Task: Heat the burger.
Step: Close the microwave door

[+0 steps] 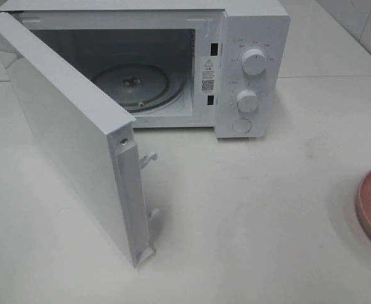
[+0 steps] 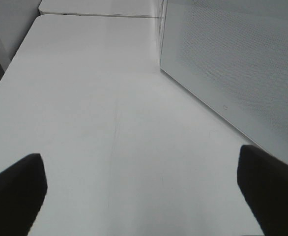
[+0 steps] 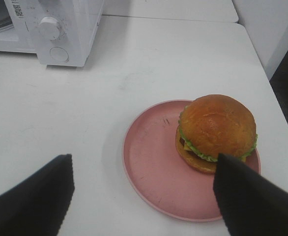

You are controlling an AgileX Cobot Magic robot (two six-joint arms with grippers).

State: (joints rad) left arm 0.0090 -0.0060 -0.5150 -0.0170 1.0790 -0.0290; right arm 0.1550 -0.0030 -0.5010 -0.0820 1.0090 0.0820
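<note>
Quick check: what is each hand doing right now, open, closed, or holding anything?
Left hand: open, holding nothing, over bare table.
Right hand: open, holding nothing, above the burger on its pink plate.

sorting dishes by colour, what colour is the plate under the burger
Pink. The plate under the burger shows best in the right wrist view.

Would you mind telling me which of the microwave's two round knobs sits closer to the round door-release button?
The lower knob: it sits directly above the button, whereas the upper knob is farther up the control panel.
</note>
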